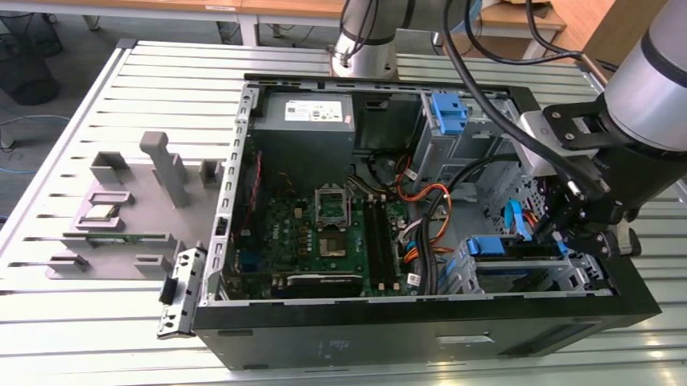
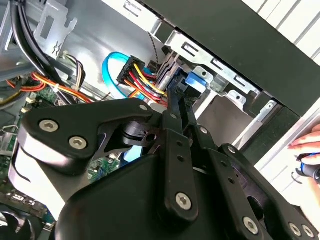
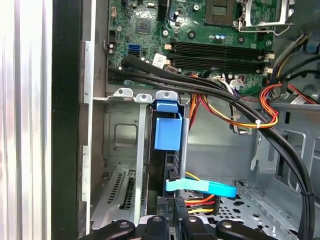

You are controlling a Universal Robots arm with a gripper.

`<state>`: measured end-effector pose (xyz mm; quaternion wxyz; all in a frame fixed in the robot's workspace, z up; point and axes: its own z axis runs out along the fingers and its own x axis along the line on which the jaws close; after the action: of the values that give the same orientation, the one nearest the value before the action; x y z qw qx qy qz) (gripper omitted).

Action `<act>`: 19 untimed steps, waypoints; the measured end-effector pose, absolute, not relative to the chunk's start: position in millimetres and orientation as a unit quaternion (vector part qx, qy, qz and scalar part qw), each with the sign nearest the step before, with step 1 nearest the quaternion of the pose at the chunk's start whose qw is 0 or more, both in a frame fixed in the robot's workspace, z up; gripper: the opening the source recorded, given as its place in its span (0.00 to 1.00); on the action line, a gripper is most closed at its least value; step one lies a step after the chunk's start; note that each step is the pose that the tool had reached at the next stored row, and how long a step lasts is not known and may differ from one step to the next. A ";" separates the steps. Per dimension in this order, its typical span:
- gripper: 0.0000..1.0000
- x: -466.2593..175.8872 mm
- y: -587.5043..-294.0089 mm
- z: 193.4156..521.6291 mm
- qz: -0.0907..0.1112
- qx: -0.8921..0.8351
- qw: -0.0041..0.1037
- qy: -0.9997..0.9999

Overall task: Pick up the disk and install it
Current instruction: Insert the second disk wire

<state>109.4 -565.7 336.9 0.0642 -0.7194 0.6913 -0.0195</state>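
My tool [image 3: 175, 212] looks pinched narrowly on the disk [image 3: 167, 132] in its bay; cables [image 3: 210, 200] beside it could snag.

Looked like a robotics lab: an open desktop PC case [image 1: 429, 322] sat on a slatted aluminium workbench [image 1: 129, 104], grey fixture blocks [image 1: 129, 209] alongside, wooden desks [image 1: 215, 8] behind.

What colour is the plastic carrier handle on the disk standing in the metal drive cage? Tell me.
Blue; the disk's plastic carrier handle shows best in the first wrist view.
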 end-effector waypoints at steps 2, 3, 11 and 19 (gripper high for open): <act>0.18 109.3 -565.7 336.9 -0.020 -0.718 0.064 0.693; 0.18 109.2 -565.7 336.8 -0.020 -0.717 0.064 0.694; 0.18 108.8 -564.6 335.9 -0.021 -0.706 0.064 0.705; 0.18 108.3 -563.1 335.6 -0.022 -0.696 0.064 0.714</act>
<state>108.3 -563.1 335.6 0.0636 -0.6965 0.7144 -0.0216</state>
